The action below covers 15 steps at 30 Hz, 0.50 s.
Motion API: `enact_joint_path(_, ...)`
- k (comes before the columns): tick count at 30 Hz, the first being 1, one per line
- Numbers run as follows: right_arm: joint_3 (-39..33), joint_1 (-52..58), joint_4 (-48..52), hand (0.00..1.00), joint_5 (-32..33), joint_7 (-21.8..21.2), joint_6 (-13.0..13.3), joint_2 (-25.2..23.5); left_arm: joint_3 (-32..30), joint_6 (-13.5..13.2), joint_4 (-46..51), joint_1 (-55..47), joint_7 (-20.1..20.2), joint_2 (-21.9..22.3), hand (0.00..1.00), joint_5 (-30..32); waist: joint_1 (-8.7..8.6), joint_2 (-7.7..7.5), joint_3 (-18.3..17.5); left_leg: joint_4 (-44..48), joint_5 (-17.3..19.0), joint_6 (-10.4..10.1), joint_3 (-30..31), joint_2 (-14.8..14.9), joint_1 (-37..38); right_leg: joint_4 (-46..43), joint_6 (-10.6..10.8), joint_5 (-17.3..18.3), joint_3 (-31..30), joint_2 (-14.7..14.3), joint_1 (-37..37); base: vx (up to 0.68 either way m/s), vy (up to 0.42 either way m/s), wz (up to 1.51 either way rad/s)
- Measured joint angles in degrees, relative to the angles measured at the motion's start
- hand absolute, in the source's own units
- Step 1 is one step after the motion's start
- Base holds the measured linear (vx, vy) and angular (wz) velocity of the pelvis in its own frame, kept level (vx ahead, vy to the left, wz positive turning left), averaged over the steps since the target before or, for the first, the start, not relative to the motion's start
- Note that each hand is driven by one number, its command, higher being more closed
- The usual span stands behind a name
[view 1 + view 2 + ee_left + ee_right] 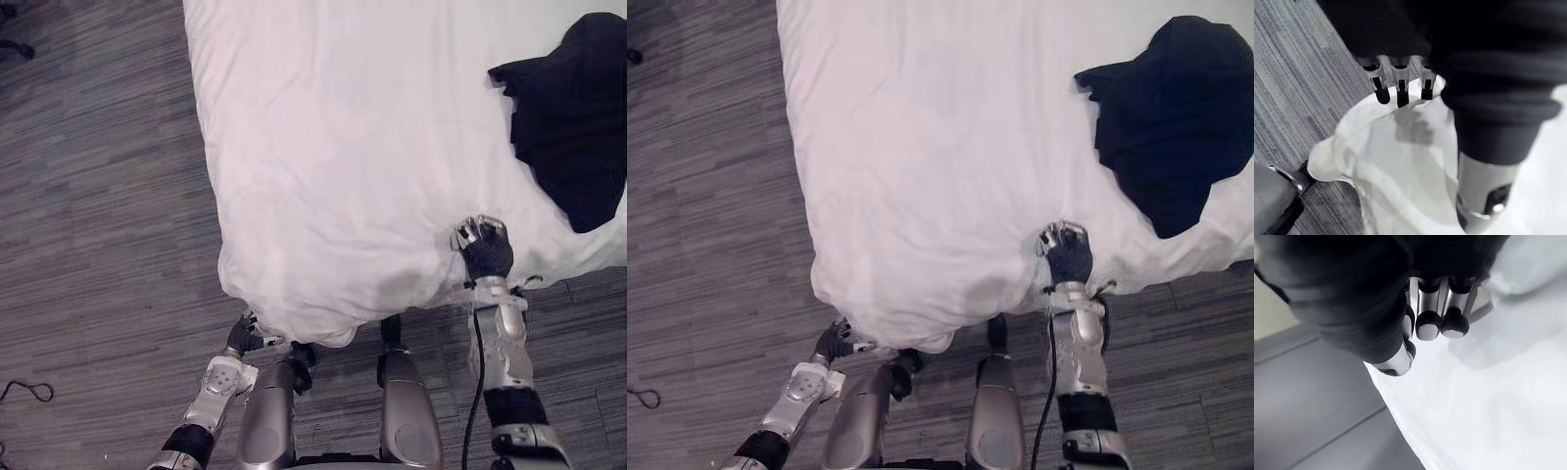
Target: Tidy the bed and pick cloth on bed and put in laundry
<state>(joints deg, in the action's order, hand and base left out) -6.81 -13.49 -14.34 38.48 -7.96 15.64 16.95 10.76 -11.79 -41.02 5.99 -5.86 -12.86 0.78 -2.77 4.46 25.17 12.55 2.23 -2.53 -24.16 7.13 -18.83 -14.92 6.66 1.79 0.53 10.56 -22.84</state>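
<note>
1. Task item. The black crumpled fabric cloth (573, 117) lies on the white, softly creased duvet (333, 147) that covers the bed (921, 78), at the robot's far right. It is bunched into an irregular heap with folded edges. One pointed flap reaches towards the bed's middle and a lower lobe hangs towards the near edge. Neither hand touches it.

2. Left hand. The left hand (241, 336) is low at the near left corner of the duvet, where the fabric droops over the grey streaked floor (98, 196). In its wrist view the dark-tipped fingers (1402, 95) are over a fold of the white fabric, with the thumb opposite; the hand is open around the duvet corner.

3. Right hand. The right hand (485, 250) is at the near edge of the duvet, well apart from the black cloth and nearer the robot. Its fingers (1428, 325) are curled against the thumb. The duvet puckers around it, so it appears to be grasping the duvet edge, though the pinch itself is hard to make out.
</note>
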Motion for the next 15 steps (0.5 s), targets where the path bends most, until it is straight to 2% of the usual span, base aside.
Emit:
enact_joint_path(2, -1.85, 3.83, -0.07, 1.0, -0.08, 0.01, 2.07, -3.46, -0.19, -0.29, -0.01, -0.07, -0.35, 0.35, 0.0, -0.03, -0.1, -0.33, 0.1, 0.44, 0.66, -0.32, -1.06, 0.58, 1.28, 0.23, -0.03, 0.01, -1.17, -0.65, 1.01, 0.1, -0.003, -0.23)
enact_joint_path(4, -2.91, 7.86, -0.88, 1.0, -0.28, 0.26, 2.59, -5.77, -1.33, -0.43, -0.02, -0.35, -0.4, 0.45, 0.0, 0.0, -0.18, -1.07, 0.25, 0.33, 1.21, -0.65, -2.1, 1.03, 2.89, 0.76, -0.12, 0.14, -1.5, -1.04, 2.32, 0.11, -0.01, -0.23)
enact_joint_path(6, -4.62, 12.61, -7.67, 1.0, -0.52, 1.6, 2.26, -7.54, -3.15, -0.48, -0.07, -0.75, -0.39, 0.87, 0.0, 0.0, -0.31, -2.01, -0.18, -0.24, 1.5, -1.0, -2.68, 1.3, 3.99, 1.37, -0.32, 0.4, -1.65, -1.45, 3.1, 0.1, -0.016, -0.18)
enact_joint_path(8, -6.46, 19.62, -18.34, 1.0, -3.39, 4.32, 0.83, -9.47, -5.06, -0.46, -0.35, -1.05, -0.37, 1.94, 0.0, 0.07, -0.58, -2.51, -0.46, -1.72, 1.47, -1.46, -3.65, 1.33, 4.98, 1.94, -0.42, 0.67, -2.05, -1.77, 3.31, 0.13, -0.025, -0.18)
enact_joint_path(9, -7.07, 22.65, -21.33, 0.0, -5.03, 5.43, 0.6, -10.52, -5.8, -0.3, -1.08, -1.53, -0.54, 2.8, 0.0, 0.09, -1.05, -2.52, -0.52, -2.61, 1.43, -1.69, -4.33, 1.31, 6.23, 2.76, -0.4, 0.61, -2.32, -1.96, 4.31, 0.13, -0.019, -0.24)
enact_joint_path(10, -7.21, 24.25, -22.55, 0.0, -5.51, 5.86, 0.54, -11.09, -6.52, -0.21, -1.71, -1.87, -0.5, 3.09, 0.0, 0.12, -1.52, -2.59, -0.64, -3.07, 1.48, -1.85, -4.78, 1.35, 7.25, 3.15, -0.4, 0.61, -2.5, -2.08, 5.09, 0.14, -0.01, -0.39)
enact_joint_path(12, -8.09, 30.35, -27.27, 0.0, -9.68, 6.91, 0.64, -13.6, -8.93, 1.04, -5.03, -5.57, -0.59, 3.65, 0.0, 0.19, -2.61, -3.47, -5.9, -4.25, 2.43, -3.34, -7.59, 2.38, 10.85, 5.04, -0.46, 0.59, -4.37, -3.38, 7.28, 0.2, -0.007, -0.57)
enact_joint_path(15, -8.75, 32.26, -30.25, 0.0, -13.84, 8.21, 0.45, -14.99, -10.42, 1.54, -5.88, -9.89, -0.84, 3.91, 0.0, 0.38, -2.8, -4.35, -9.43, 0.31, 5.3, -4.77, -8.04, 4.92, 13.48, 5.36, -1.16, 0.97, -5.44, -5.55, 10.51, 0.16, -0.04, -0.56)
